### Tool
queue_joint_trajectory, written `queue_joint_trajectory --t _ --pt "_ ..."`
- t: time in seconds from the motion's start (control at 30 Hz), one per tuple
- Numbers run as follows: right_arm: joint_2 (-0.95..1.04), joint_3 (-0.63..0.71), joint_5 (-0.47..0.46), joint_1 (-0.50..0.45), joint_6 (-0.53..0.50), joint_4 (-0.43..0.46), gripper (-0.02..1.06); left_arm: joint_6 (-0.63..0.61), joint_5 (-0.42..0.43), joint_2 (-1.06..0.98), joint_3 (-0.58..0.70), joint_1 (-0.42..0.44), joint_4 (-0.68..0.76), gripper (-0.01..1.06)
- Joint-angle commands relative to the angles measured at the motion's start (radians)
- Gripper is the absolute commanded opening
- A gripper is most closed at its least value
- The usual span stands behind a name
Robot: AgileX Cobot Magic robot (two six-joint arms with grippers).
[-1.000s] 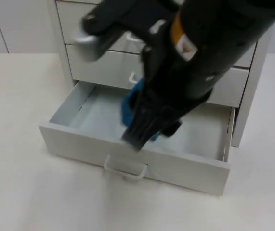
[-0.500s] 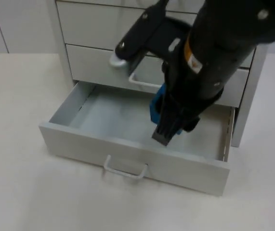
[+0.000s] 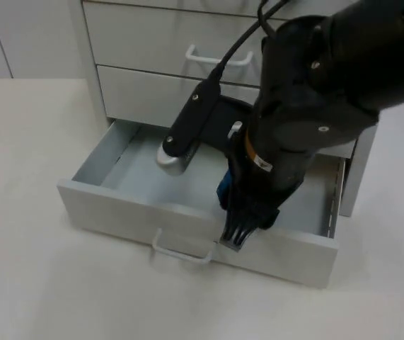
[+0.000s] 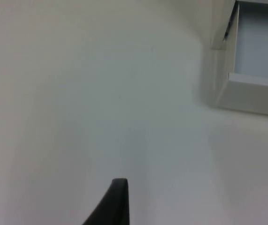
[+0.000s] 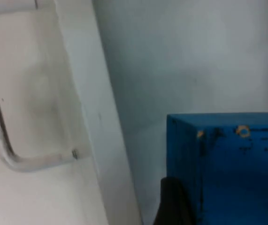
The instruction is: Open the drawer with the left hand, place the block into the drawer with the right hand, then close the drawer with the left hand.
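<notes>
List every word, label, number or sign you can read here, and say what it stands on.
No text can be read.
A yellow-orange label on the right arm, above the right pincer, is too small to read.
The blue block bears only small marks, no letters.
The drawer and its handle are blank.

- The right arm (image 3: 315, 106) was bulky, glossy black, with an orange-yellow label and a small green light.
- The right gripper (image 3: 240, 230) had ribbed black fingers.
</notes>
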Motion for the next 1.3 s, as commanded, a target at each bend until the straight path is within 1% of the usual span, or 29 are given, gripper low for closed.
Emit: queue_joint_trajectory --t 0.0,0.1,0.17,0.2,0.27,0.37,0.4,0.47,0.5,0.53,0.63,0.73,0.77,0.8,0.9,0.97,1.0,1.03,1.1,1.17,1.2,1.27 --pt "0.000 -0.004 -0.023 0.000 0.016 -0.008 0.00 0.000 -0.008 -0.006 0.002 0.002 0.006 1.04" --pt "0.000 -0.004 -0.025 0.000 0.016 -0.010 0.01 0.000 -0.008 -0.006 0.002 0.002 0.006 1.04" --pt "0.000 -0.004 -0.025 0.000 0.016 -0.008 0.08 0.000 -0.008 -0.006 0.002 0.002 0.006 1.04" --pt "0.000 -0.004 -0.025 0.000 0.016 -0.008 0.08 0.000 -0.008 -0.006 0.002 0.002 0.006 1.04" --pt "0.000 -0.004 -0.025 0.000 0.016 0.001 0.21 0.000 -0.008 -0.006 0.002 0.002 0.006 1.04" --pt "-0.004 -0.004 -0.025 0.000 0.017 0.035 0.46 0.000 -0.008 -0.006 0.002 0.002 0.008 1.04" --pt "-0.004 -0.004 -0.025 0.000 0.017 0.035 0.46 0.000 -0.008 -0.006 0.002 0.002 0.008 1.04" --pt "-0.014 -0.004 -0.023 0.000 0.020 0.043 0.62 0.000 -0.012 -0.006 0.002 0.002 0.008 1.04" --pt "-0.018 -0.004 -0.019 0.000 0.020 0.050 0.67 0.000 -0.012 -0.006 0.002 0.002 0.008 1.04" --pt "-0.033 -0.004 -0.019 0.000 0.025 0.059 0.69 0.000 -0.015 -0.006 0.002 0.002 0.008 1.04" --pt "-0.065 -0.004 -0.013 0.000 0.025 0.078 0.71 0.000 -0.021 -0.006 0.002 0.002 0.008 1.04" --pt "-0.136 -0.004 0.028 0.003 0.013 0.146 0.71 0.000 -0.024 -0.006 0.002 0.002 0.010 1.04" --pt "-0.136 -0.004 0.028 0.003 0.013 0.146 0.71 0.000 -0.024 -0.006 0.002 0.002 0.010 1.04" --pt "-0.168 -0.004 0.041 0.005 -0.007 0.172 0.71 0.000 -0.024 -0.006 0.002 0.002 0.010 1.04" --pt "-0.278 -0.004 0.085 0.014 -0.072 0.294 0.71 0.000 -0.028 -0.006 0.002 0.002 0.010 1.04" --pt "-0.356 -0.004 0.125 0.017 -0.098 0.361 0.71 0.000 -0.030 -0.006 0.002 0.002 0.010 1.04" --pt "-0.356 -0.004 0.125 0.017 -0.098 0.361 0.71 0.000 -0.030 -0.006 0.002 0.002 0.010 1.04" --pt "-0.398 0.000 0.136 0.017 -0.102 0.398 0.71 0.000 -0.030 -0.006 0.002 0.002 0.010 1.04" --pt "-0.477 0.036 0.146 0.017 -0.105 0.415 0.71 0.000 -0.032 -0.006 0.002 0.002 0.006 1.04" --pt "-0.563 0.107 0.138 0.017 -0.094 0.417 0.71 0.000 -0.032 -0.006 0.002 0.002 0.004 1.04" --pt "-0.563 0.107 0.138 0.017 -0.094 0.417 0.71 0.000 -0.032 -0.006 0.002 0.002 0.004 1.04" --pt "-0.633 0.185 0.135 0.017 -0.083 0.417 0.71 0.000 -0.032 -0.006 0.002 0.002 0.001 1.04"
